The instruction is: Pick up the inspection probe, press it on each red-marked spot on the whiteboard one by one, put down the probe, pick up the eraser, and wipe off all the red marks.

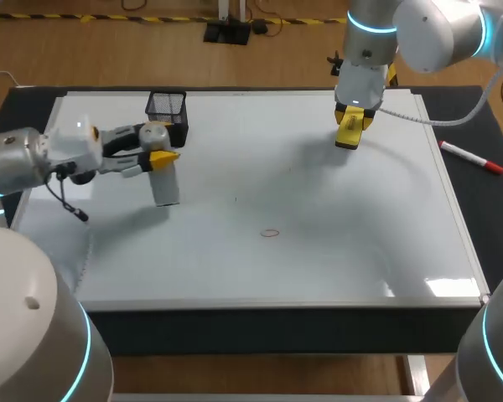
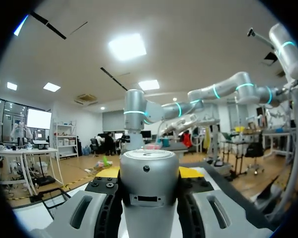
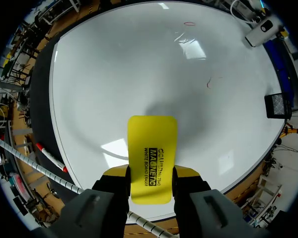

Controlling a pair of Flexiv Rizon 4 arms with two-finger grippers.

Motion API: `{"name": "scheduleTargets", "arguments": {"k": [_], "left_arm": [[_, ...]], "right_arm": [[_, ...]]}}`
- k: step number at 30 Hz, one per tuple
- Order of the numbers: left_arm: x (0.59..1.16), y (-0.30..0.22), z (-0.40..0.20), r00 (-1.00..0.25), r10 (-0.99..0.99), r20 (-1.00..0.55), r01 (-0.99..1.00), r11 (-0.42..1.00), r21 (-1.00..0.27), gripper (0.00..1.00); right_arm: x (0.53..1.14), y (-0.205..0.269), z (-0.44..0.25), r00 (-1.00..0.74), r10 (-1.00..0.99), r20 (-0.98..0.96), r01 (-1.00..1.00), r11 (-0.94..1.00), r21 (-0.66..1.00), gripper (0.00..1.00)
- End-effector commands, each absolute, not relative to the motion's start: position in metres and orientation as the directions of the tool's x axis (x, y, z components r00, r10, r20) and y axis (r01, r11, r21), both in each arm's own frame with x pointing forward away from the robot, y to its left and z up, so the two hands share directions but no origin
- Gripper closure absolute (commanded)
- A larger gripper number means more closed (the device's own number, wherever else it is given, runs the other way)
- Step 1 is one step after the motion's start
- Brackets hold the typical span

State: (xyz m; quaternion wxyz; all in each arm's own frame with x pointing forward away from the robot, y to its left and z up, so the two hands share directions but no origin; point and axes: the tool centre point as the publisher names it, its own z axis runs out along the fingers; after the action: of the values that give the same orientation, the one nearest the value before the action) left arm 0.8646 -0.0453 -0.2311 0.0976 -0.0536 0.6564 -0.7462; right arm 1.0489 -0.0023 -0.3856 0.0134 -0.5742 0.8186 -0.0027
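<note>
Inspection probe [image 1: 166,182]: silver cylinder, upright, pinched by the left gripper [image 1: 163,157] just beside the mesh basket [image 1: 168,107], still being carried high over the board.
Eraser [image 3: 151,144]: yellow, clamped between the right gripper [image 3: 151,171] fingers, poised over the whiteboard [image 1: 344,260] for wiping.
Red ring mark [image 1: 271,233]: unerased, mid-board, well apart from both.
</note>
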Motion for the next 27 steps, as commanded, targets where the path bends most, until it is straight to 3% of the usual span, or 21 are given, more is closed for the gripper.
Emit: {"name": "scheduleTargets", "arguments": {"k": [1,27], "left_arm": [[0.857,-0.029,-0.224,-0.952,-0.303,-0.045,0.078,-0.100,-0.992,1.00],[0.860,-0.013,-0.224,-0.941,-0.335,-0.043,0.084,-0.108,-0.991,1.00]], "right_arm": [[1.050,-0.003,-0.385,-0.338,-0.941,-0.015,-0.941,0.339,-0.021,1.00],[1.042,0.007,-0.386,-0.307,-0.952,0.009,-0.951,0.307,-0.029,1.00]]}}
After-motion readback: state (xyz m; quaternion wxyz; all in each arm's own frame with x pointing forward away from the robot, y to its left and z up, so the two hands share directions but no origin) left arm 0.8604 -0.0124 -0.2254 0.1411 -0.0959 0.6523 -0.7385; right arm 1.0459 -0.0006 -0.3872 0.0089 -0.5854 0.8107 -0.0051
